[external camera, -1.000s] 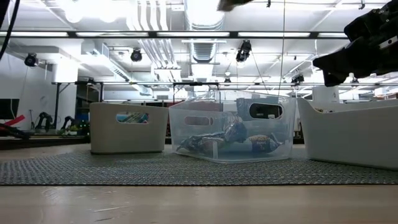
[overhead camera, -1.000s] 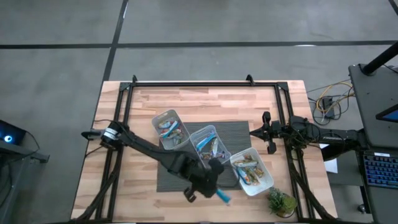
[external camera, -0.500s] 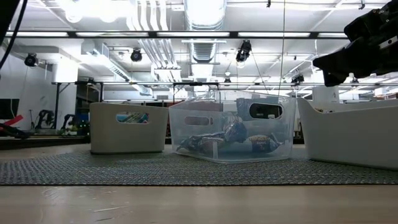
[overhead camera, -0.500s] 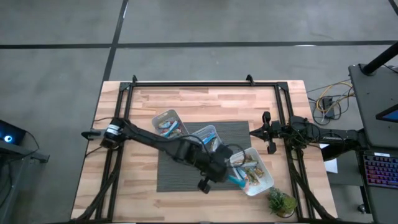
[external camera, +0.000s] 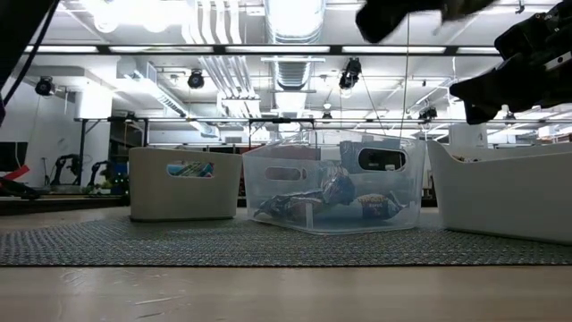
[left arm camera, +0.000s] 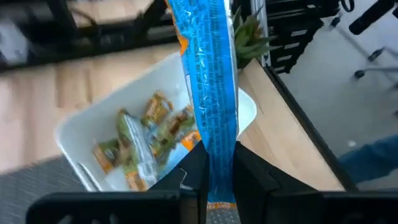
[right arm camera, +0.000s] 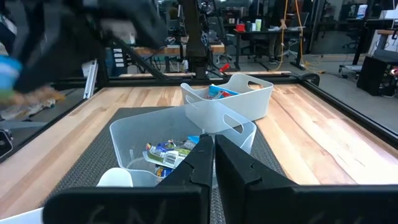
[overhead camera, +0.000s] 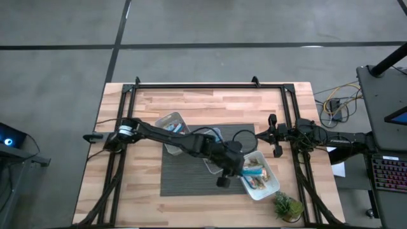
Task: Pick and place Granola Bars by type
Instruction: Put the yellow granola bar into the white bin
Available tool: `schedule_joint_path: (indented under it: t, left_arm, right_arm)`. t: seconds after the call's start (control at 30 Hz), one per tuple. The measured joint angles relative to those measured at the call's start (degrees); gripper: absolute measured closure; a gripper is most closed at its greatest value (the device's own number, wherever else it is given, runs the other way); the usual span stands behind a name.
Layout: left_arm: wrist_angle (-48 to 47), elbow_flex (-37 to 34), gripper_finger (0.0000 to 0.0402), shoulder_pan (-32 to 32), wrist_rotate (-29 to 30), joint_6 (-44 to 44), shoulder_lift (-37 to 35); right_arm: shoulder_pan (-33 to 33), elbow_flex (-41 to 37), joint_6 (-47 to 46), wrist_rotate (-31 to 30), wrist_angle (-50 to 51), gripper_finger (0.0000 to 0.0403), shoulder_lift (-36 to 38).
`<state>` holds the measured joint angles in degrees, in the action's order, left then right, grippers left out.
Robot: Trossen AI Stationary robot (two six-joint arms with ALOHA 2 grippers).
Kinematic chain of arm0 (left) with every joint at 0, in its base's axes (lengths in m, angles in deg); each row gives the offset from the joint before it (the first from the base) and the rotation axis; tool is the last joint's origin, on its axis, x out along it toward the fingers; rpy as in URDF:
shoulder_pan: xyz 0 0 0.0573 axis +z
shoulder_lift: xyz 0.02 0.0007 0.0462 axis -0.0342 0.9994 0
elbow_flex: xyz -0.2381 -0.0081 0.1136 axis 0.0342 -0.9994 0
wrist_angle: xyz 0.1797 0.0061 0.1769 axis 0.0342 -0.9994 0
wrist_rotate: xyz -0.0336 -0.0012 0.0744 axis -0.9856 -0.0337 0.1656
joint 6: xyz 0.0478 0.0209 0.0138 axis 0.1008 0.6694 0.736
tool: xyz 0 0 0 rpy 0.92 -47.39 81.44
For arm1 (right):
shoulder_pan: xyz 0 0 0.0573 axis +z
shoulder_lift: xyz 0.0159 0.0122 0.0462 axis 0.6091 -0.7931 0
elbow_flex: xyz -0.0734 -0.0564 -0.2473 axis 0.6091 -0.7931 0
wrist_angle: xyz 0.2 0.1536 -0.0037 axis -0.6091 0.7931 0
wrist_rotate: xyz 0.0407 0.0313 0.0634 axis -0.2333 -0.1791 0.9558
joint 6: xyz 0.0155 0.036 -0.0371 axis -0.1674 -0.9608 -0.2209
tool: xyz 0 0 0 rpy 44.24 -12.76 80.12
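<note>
A pale butcher-block table carries a dark woven mat, ribbed and matte. Three rectangular tubs with rounded corners sit on it in a diagonal row. The leftmost tub is opaque white plastic and holds bars with blue and silver wrappers. The middle tub is clear enough to show crinkled blue and grey bars through its wall. The rightmost tub, opaque white, holds tan bars with red and green print, lying loosely heaped.

The left arm stretches across the mat, and the left gripper hangs above the rightmost tub's near edge, its two dark fingers clamped on a glossy blue bar with fine print and an orange patch. The wrapper stands out long and flat from the fingers, over the tan bars.

A small green plant with spiky leaves stands just beside that tub. The right gripper waits at the table's right edge, fingers together.
</note>
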<state>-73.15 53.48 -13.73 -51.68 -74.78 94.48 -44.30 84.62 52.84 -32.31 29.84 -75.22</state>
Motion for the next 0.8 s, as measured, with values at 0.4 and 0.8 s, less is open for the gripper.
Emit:
schedule_joint_path:
  t: [0.4,0.8]
  left_arm:
    - [1.5,11.4,0.0362,1.4,-6.4,-12.7,11.9]
    - [-0.4,23.4,0.0362,2.5,-7.2,-19.0,21.2]
  right_arm:
    - [0.0,0.0,-0.1,0.0,0.0,0.0394,-0.1]
    - [0.0,0.0,0.1,0.0,0.0,0.0394,0.0]
